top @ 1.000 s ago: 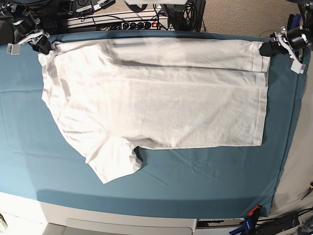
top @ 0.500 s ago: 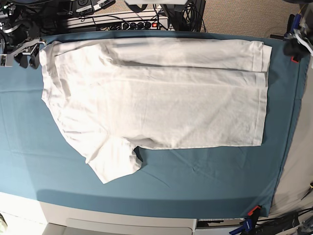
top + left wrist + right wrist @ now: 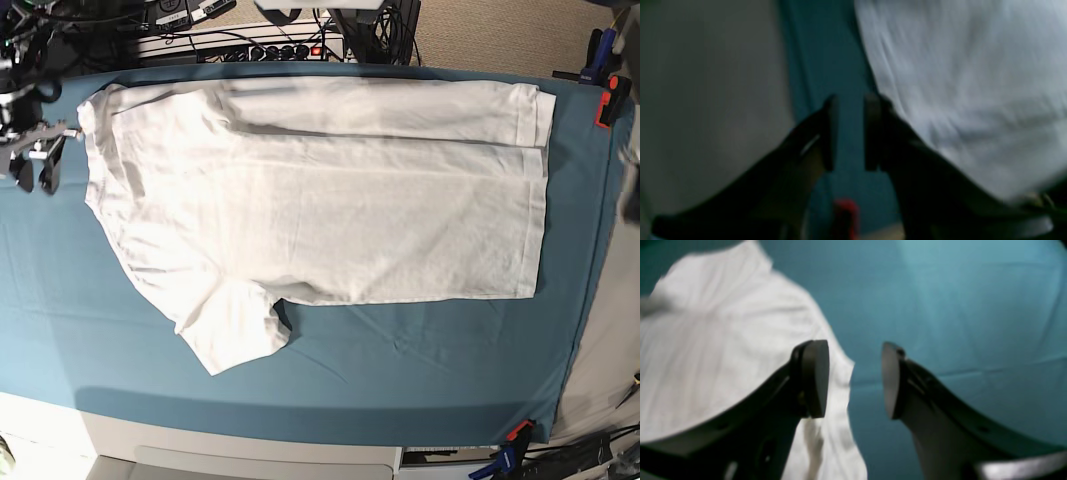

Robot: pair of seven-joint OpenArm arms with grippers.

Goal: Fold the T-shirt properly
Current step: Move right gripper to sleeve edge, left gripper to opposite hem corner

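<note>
The white T-shirt [image 3: 320, 200] lies flat on the teal cloth, with its far strip folded over toward the middle and one sleeve sticking out at the near left. My right gripper [image 3: 36, 180] hangs just off the shirt's left edge. In the right wrist view it [image 3: 851, 346] is open and empty, with the T-shirt [image 3: 723, 340] beside its left finger. My left gripper [image 3: 852, 98] is open by a narrow gap over the teal strip, holding nothing, with the T-shirt [image 3: 973, 83] to its right. In the base view the left arm is only a blur at the right edge.
The teal cloth [image 3: 400, 360] covers the table. Red clamps sit at the far right corner [image 3: 607, 105] and the near right corner [image 3: 517, 432]. A power strip with cables [image 3: 250, 45] runs behind the far edge. Grey floor lies beyond the right edge.
Both grippers have left the shirt's far corners. The right one moved out and toward the near side along the left edge; the left one swung off past the right edge. The shirt stayed put.
</note>
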